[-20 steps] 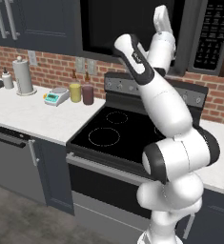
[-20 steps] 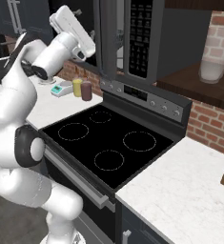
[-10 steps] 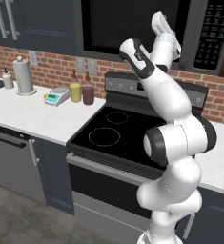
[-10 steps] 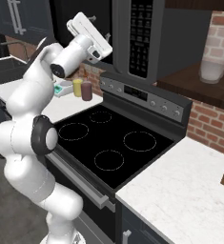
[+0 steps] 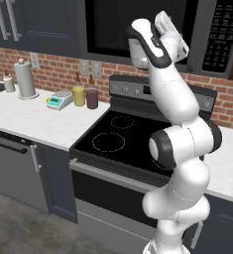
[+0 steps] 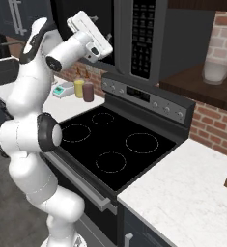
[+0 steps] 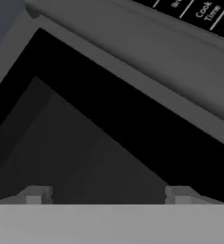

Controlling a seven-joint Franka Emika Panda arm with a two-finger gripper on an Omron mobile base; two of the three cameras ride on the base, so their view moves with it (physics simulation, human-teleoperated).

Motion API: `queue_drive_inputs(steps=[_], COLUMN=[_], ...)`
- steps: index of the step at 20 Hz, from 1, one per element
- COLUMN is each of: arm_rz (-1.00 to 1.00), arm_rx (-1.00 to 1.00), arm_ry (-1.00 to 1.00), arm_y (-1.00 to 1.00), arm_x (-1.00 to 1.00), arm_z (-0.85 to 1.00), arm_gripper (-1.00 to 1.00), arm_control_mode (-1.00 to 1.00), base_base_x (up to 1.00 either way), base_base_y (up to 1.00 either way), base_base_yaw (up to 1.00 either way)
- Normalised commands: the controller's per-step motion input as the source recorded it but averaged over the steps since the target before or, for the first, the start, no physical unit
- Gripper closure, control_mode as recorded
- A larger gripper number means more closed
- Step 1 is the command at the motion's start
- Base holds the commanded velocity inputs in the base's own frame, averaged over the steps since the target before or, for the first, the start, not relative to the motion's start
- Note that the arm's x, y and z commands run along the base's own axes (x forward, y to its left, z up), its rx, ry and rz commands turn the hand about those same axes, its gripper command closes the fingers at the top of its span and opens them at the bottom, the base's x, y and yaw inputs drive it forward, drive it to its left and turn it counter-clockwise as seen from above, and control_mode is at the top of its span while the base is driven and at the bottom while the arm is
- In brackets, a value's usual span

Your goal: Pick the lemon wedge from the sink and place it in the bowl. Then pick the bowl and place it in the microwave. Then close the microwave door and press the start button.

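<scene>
Two things differ in the left base view from a second ago: the arm has swung further right and stands more upright, and the gripper (image 5: 175, 37) now sits high against the microwave door (image 5: 138, 27), near the door's right edge and just left of the black keypad strip (image 5: 222, 32). The microwave (image 5: 200, 54) is cut off by the top and right edges of the picture, and the hand's white body hides the fingertips, so the jaws cannot be read from this side. On the counter to the left, well apart from the arm, stand a paper towel roll (image 5: 24, 79), a small kitchen scale (image 5: 59, 100), a yellow jar (image 5: 79, 95) and a dark red jar (image 5: 92, 98); the stove (image 5: 130, 144) lies below the arm.

From the right base view the hand has travelled right since the earlier pictures and now points at the door's black glass, close beside the keypad. The gripper's (image 6: 103, 41) tips show light grey against the dark glass. The scale (image 6: 63, 89) and both jars are just beside the arm.

Seen from the hand view, the two fingertips (image 7: 35, 194) stand far apart at the bottom with nothing between them, so the tool is wide open and holds nothing. Beyond them the door window is near black, and its grey frame runs slantwise; keypad lettering is clipped at the top right corner.
</scene>
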Motion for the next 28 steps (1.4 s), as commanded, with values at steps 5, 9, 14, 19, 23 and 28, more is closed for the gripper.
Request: queue_drive_inputs(steps=[5,9,14,19,23,28], arm_rz=[-0.02,0.0,-0.03,-0.15,-0.24,-0.34], arm_rx=[-0.05,-0.1,-0.2,-0.41,-0.58,-0.77], arm_ry=[0.0,0.01,0.17,0.08,-0.25,-0.33], arm_y=[0.56,0.49,0.08,-0.43,-0.07,0.0], arm_x=[-0.84,-0.97,-0.81,-0.49,-0.96,-1.0], arm_z=[0.16,0.36,0.13,-0.01,0.0,-0.23], arm_gripper=[-1.0,-1.0,-1.0,-1.0,-1.0,-1.0], arm_control_mode=[-1.0,-1.0,-1.0,-1.0,-1.0,-1.0], base_base_x=[0.0,0.0,0.0,0.0,0.0,0.0], base_base_y=[0.0,0.0,0.0,0.0,0.0,0.0], base_base_yaw=[0.0,0.0,0.0,0.0,0.0,0.0])
